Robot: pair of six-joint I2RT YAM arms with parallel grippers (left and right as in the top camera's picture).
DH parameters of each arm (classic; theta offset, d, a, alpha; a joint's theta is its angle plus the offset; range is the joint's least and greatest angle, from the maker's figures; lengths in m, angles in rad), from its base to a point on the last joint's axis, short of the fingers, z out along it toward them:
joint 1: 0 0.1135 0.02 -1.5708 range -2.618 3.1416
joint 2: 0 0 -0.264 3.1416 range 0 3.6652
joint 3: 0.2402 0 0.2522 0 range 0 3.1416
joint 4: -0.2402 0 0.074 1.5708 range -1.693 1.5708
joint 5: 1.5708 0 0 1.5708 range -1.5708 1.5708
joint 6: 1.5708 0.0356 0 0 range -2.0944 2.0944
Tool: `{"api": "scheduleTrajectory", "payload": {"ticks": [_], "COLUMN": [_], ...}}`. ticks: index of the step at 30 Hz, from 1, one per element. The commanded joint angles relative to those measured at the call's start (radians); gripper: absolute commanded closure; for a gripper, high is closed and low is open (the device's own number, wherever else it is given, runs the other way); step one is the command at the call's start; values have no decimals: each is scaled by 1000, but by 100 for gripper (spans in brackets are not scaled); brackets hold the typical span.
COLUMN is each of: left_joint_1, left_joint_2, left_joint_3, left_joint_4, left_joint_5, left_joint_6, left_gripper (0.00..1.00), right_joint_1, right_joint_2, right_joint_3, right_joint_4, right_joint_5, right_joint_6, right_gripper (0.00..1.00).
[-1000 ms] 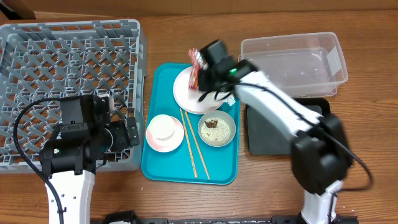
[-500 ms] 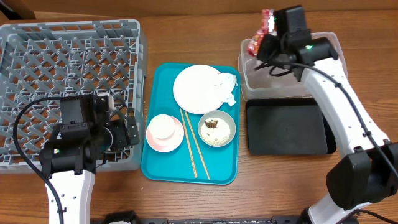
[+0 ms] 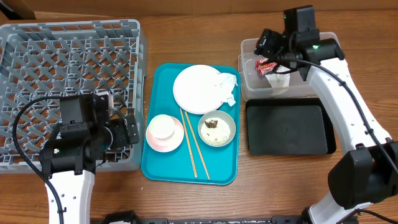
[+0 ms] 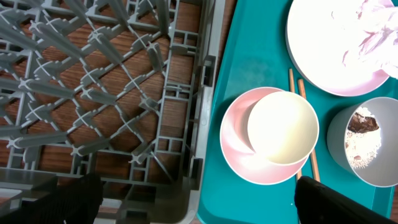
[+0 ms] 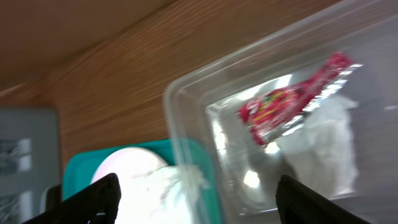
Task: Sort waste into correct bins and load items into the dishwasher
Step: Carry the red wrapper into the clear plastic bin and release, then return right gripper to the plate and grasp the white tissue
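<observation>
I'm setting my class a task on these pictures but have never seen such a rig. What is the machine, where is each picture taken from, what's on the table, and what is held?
It is two robot arms at a table, each ending in a two-finger gripper. One picture looks down from above; the other two come from cameras on the wrists, and the dark shapes at their lower corners are fingers. On the table: a grey dish rack, a teal tray carrying a white plate with a napkin, a cup on a pink saucer, chopsticks and a bowl of scraps, plus a clear tub and a black tray. The left gripper and right gripper are both open, holding nothing; the red wrapper lies in the tub.
</observation>
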Motion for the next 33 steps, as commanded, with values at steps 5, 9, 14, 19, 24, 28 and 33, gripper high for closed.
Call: {"api": "scheduleTrajectory", "payload": {"ticks": [5,9,14,19,24,28,33], "left_joint_1": [5,5,5,5,5,5,5], "left_joint_2": [5,5,5,5,5,5,5], "left_joint_3": [25,25,25,25,25,25,25], "left_joint_4": [4,4,3,4,4,4,4], "left_joint_5": [1,1,1,1,1,1,0], "left_joint_6": [-7,-7,-7,-7,-7,-7,-7], "left_gripper": [0,0,0,0,0,0,0], "right_joint_1": [145,219,270,292,313,330,343], "right_joint_2": [20,62,138,224,293,331,366], "right_joint_3": [-3,-3,-3,-3,-3,-3,-3], "right_joint_4": [11,10,12,21,43,56,52], "right_joint_5": [-14,50,57,56,53,53,53], "right_joint_6": [-29,-34,-33,-33,-32,-32,-25], "right_gripper": [20,20,23,25,25,27,29]}}
